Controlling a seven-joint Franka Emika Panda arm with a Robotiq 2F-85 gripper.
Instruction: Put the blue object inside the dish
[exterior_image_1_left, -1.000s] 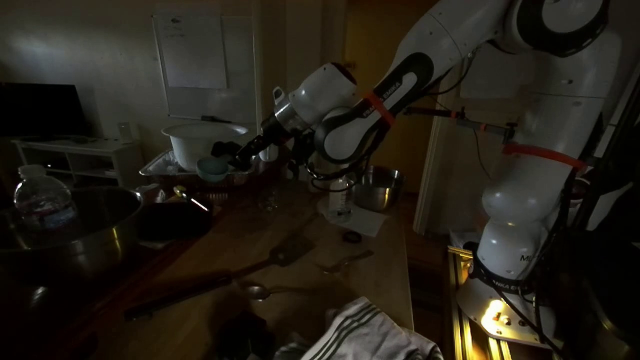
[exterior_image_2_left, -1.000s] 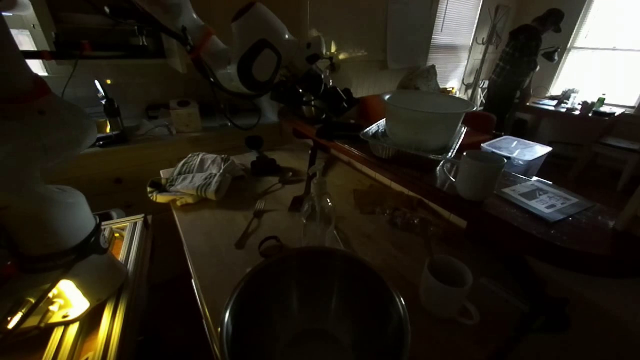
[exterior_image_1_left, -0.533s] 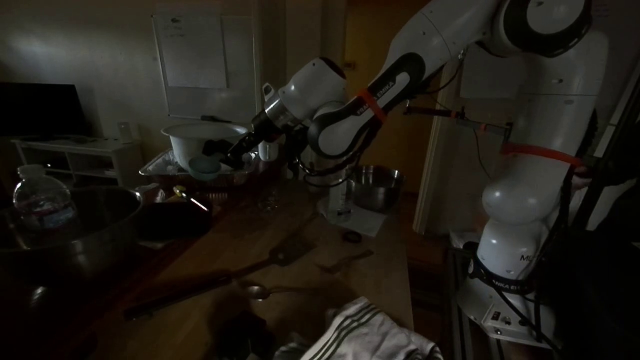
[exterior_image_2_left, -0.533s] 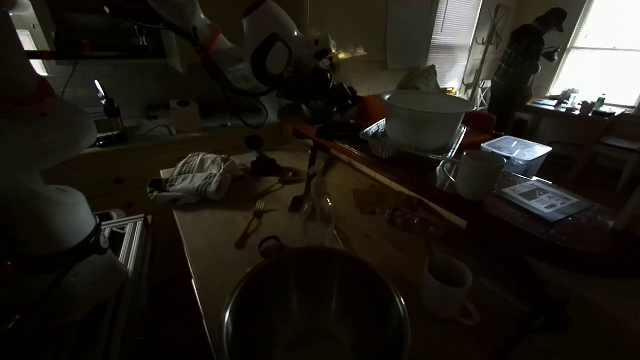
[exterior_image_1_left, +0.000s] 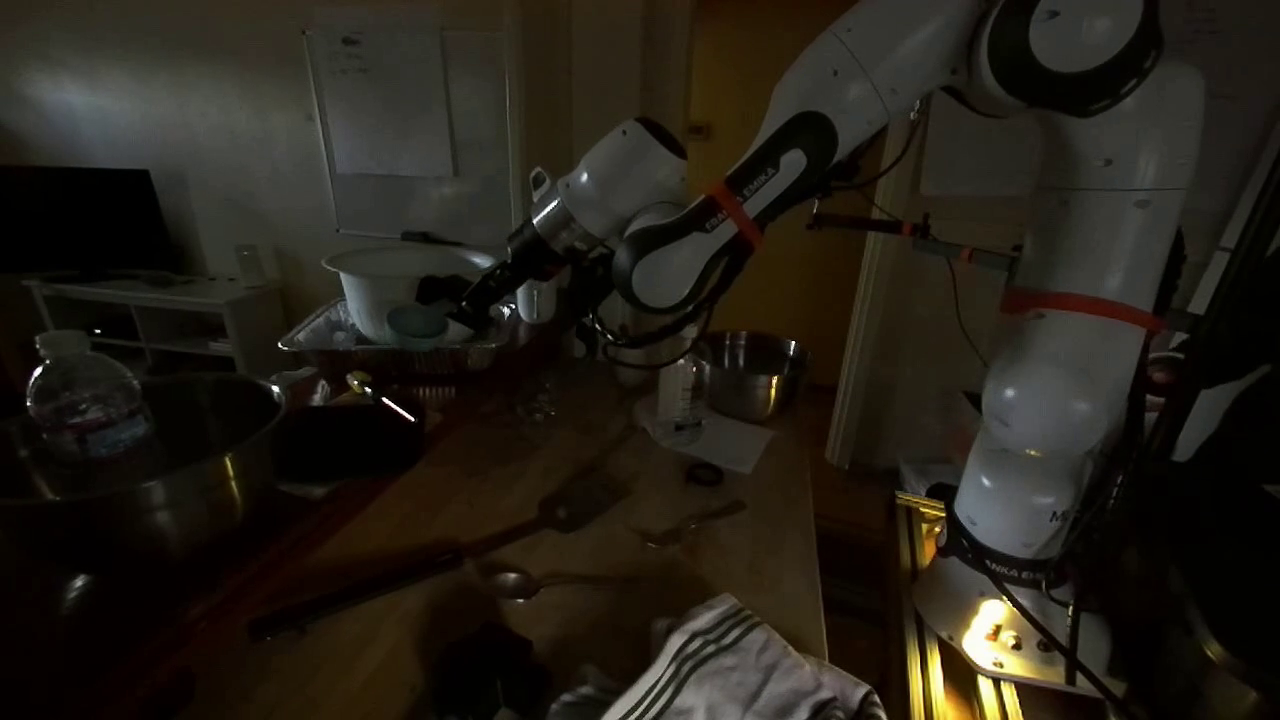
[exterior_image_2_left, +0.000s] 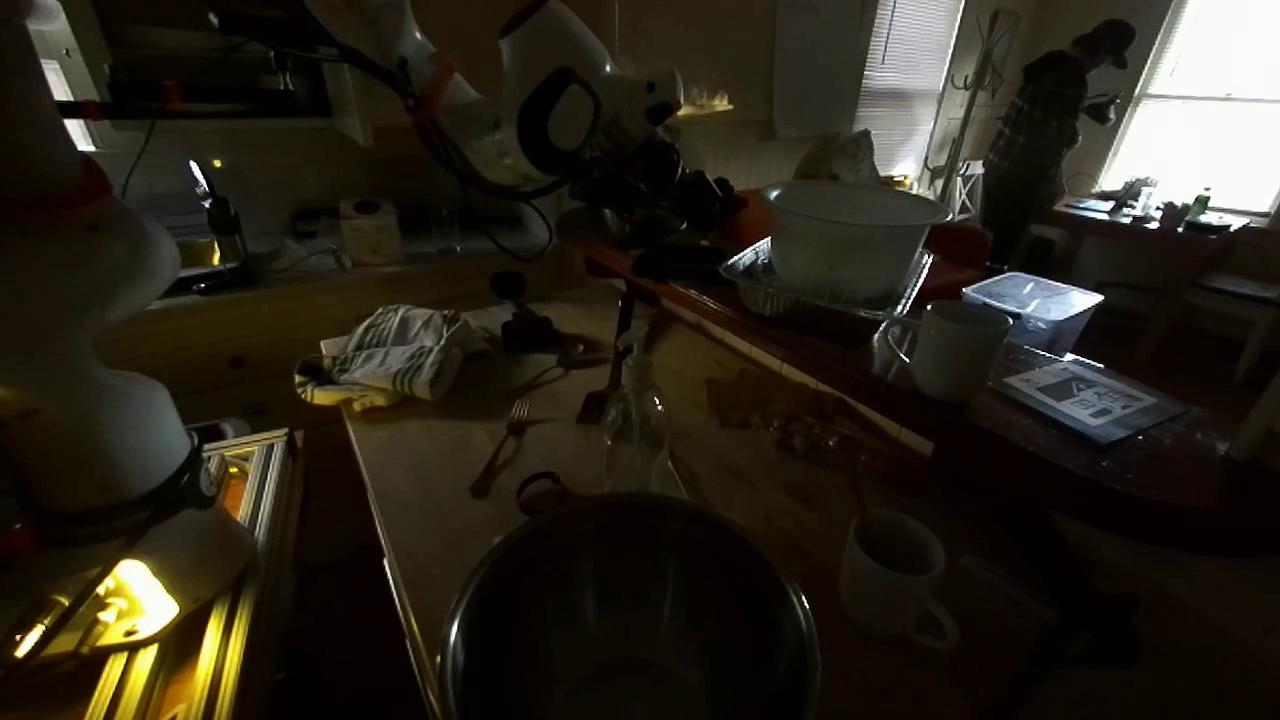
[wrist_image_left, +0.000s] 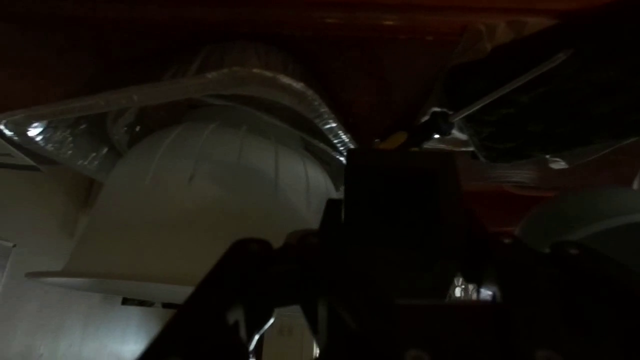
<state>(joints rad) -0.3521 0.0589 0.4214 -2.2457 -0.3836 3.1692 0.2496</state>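
The blue object (exterior_image_1_left: 418, 325) is a small, roundish, pale blue-grey cup-like piece. In an exterior view it hangs at my fingertips and overlaps the white pot behind it. My gripper (exterior_image_1_left: 452, 303) looks shut on it; the grip is too dark to see well. The gripper also shows in an exterior view (exterior_image_2_left: 705, 200) and in the wrist view (wrist_image_left: 400, 200), which is upside down. A pale rounded shape at the right edge there looks like the blue object (wrist_image_left: 590, 215). The white pot (exterior_image_1_left: 415, 265) stands in a foil tray (exterior_image_1_left: 310, 330). I cannot tell which container is the dish.
A large steel bowl (exterior_image_1_left: 230, 480) with a plastic bottle (exterior_image_1_left: 85, 390) and a black pan (exterior_image_1_left: 345, 440) are nearby. The table holds a spatula (exterior_image_1_left: 565, 510), a spoon (exterior_image_1_left: 515, 585), a towel (exterior_image_1_left: 740, 670), a clear spray bottle (exterior_image_2_left: 635, 420) and another steel bowl (exterior_image_2_left: 805, 610). A mug (exterior_image_2_left: 955, 350) stands beyond.
My arm has moved toward the white pot and foil tray, with the blue object moving along at the fingertips. In the last half second it has risen slightly.
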